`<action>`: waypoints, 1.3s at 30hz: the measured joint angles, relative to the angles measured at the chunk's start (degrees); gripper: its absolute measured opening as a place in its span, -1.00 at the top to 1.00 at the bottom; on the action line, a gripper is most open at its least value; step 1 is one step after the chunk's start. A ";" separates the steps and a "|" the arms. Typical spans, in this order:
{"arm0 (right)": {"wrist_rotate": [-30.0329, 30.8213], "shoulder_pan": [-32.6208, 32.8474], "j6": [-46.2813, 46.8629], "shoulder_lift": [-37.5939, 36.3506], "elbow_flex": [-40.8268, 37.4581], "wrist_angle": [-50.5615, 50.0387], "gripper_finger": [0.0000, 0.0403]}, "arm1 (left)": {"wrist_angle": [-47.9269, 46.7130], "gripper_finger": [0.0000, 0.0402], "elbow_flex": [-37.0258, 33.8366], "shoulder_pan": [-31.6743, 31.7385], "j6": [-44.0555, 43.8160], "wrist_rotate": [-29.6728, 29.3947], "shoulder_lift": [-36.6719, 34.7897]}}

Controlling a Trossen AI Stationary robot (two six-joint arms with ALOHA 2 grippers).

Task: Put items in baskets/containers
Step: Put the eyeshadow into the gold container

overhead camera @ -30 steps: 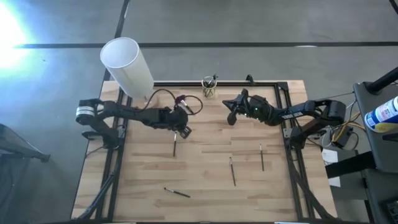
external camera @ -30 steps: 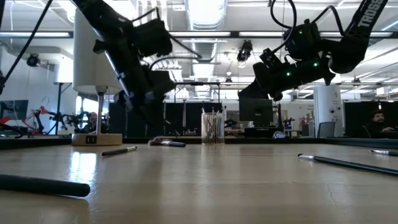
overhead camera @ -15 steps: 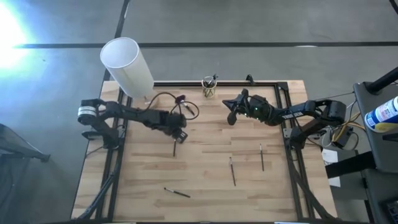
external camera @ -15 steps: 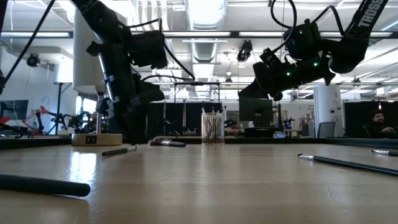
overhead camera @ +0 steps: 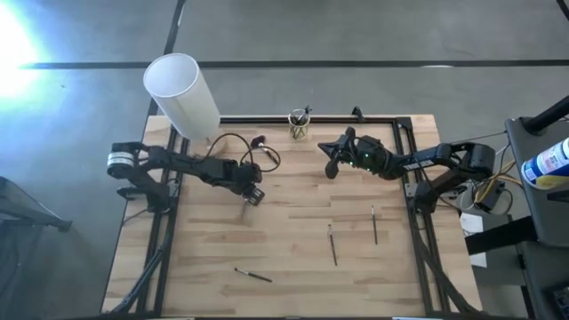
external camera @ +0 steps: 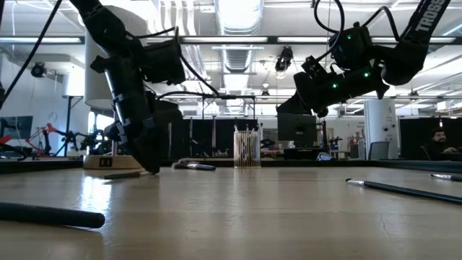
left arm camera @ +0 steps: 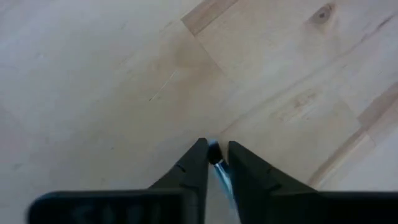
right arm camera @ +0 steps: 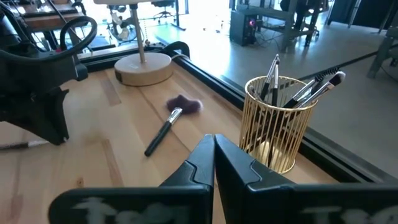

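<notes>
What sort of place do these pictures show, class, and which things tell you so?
Probably a robotics lab or workshop: two robot arms work at a wooden table, ceiling strip lights run overhead, and desks with a monitor fill the room behind.

The desk (overhead camera: pixel 293 258) is a pale wood-plank top edged by a dark frame. At its far edge stands a gold wire cup (overhead camera: pixel 300 127) with a few brushes in it; well to that cup's left sits a tall white cylinder (overhead camera: pixel 181 96) on a round wooden base, and between the two lies a bushy-headed brush (right arm camera: pixel 166 127). Nearer the front than the cup lie four thin dark brushes: one (overhead camera: pixel 246 207) to its left, two (overhead camera: pixel 332 244) (overhead camera: pixel 374 225) roughly side by side to its right, and one (overhead camera: pixel 252 275) farthest from it.
</notes>
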 joint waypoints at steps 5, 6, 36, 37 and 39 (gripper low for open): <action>0.02 0.00 -0.02 0.00 0.00 0.00 0.96 | 0.19 0.96 0.65 -0.02 3.55 -0.15 -1.40; 0.02 0.01 -0.02 0.00 0.00 0.00 0.96 | -0.17 0.96 0.92 -0.02 4.05 -0.04 -1.96; -0.70 3.99 -4.31 0.11 -0.62 0.56 0.96 | 79.63 1.00 -19.21 -5.79 26.05 1.17 -13.43; -0.70 4.66 -5.11 0.11 -0.54 0.68 0.96 | 82.94 1.00 -19.32 -5.27 26.60 2.33 -11.99; -0.70 5.97 -6.06 0.11 -0.38 2.01 0.96 | 88.33 1.00 -19.27 -4.16 27.01 4.78 -9.63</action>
